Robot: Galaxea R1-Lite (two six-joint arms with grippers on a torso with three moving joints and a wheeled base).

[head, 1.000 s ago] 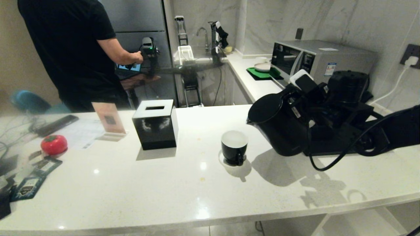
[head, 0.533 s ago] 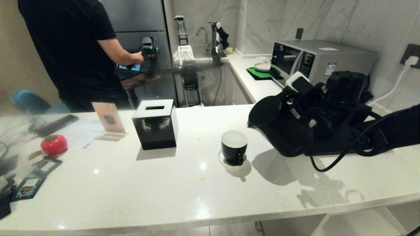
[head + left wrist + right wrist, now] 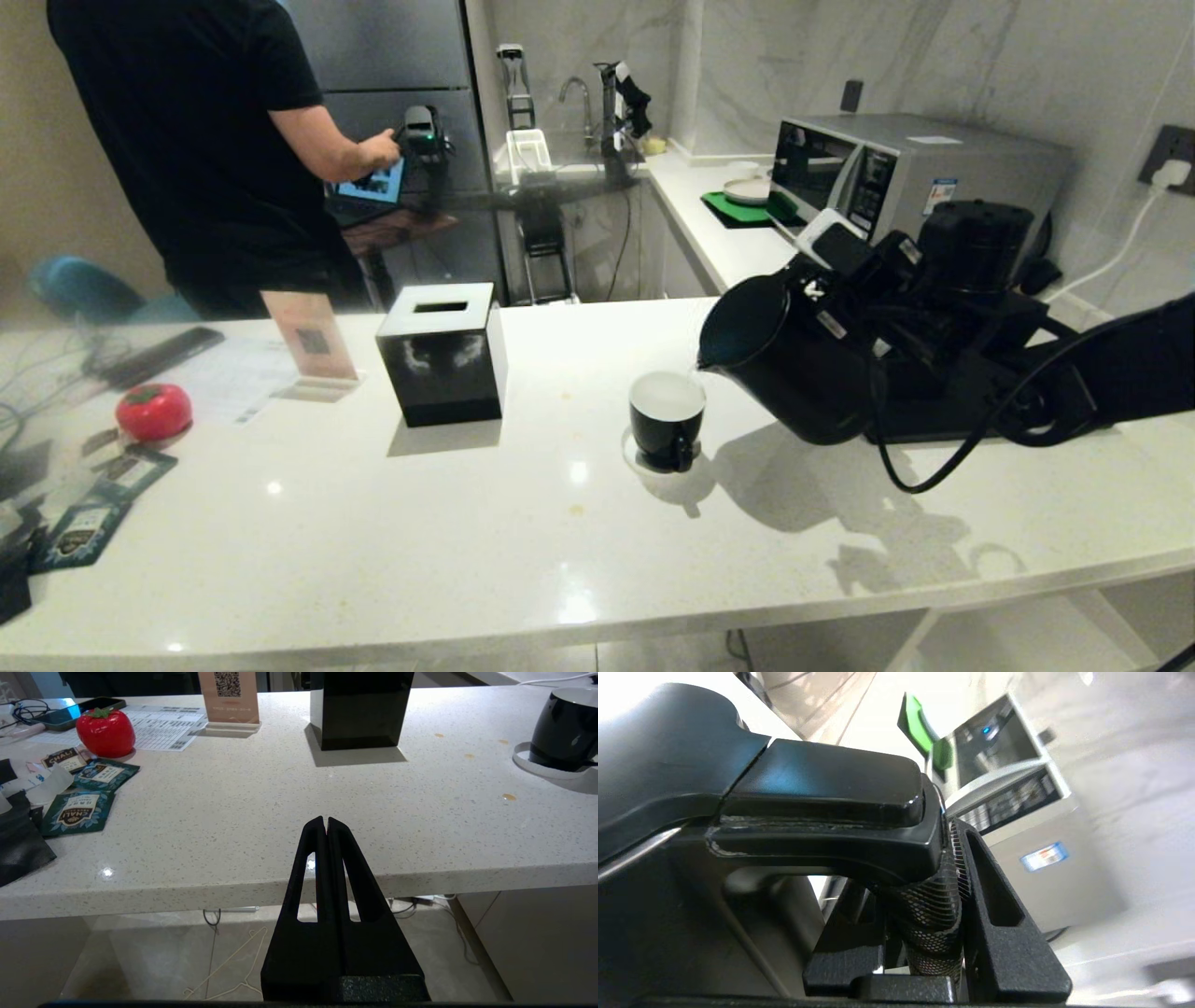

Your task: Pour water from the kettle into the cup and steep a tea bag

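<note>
The right gripper (image 3: pixel 934 914) is clamped on the handle of the kettle (image 3: pixel 794 364), tipped with its spout just over the cup (image 3: pixel 666 417) (kettle at the cup's 2 o'clock). Pouring looks barely begun; the tea bag step waits. The left gripper (image 3: pixel 326 822) is pressed together, idle.

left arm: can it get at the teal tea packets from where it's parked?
Probably yes. The left gripper hangs shut just off the counter's front edge, and the teal packets lie in the open near that edge on its side. Nothing stands between them; the tissue box sits farther back.
</note>
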